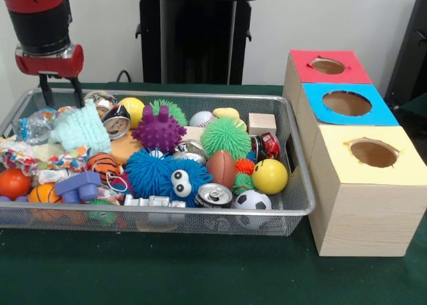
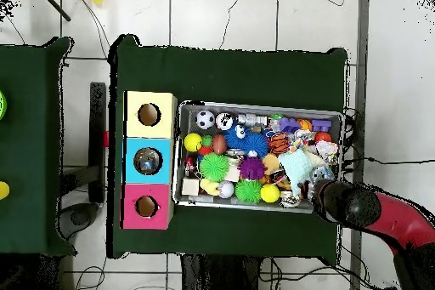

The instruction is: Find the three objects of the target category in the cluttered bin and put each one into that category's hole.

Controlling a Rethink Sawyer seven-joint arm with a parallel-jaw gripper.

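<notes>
The wire mesh bin is full of toys; it also shows in the overhead view. One wrinkly see-through bottle with a blue label lies at the bin's far left corner, partly under other things. I cannot make out the other bottles. My gripper hangs just above that corner's far rim, open and empty, a little right of the bottle. The red-faced hole is on the far box right of the bin; in the overhead view it is at the lower left.
Blue-faced hole and yellow-faced hole sit nearer than the red one. A mint knitted cloth lies beside the bottle. A purple spiky ball, a blue furry toy and a metal can crowd the middle.
</notes>
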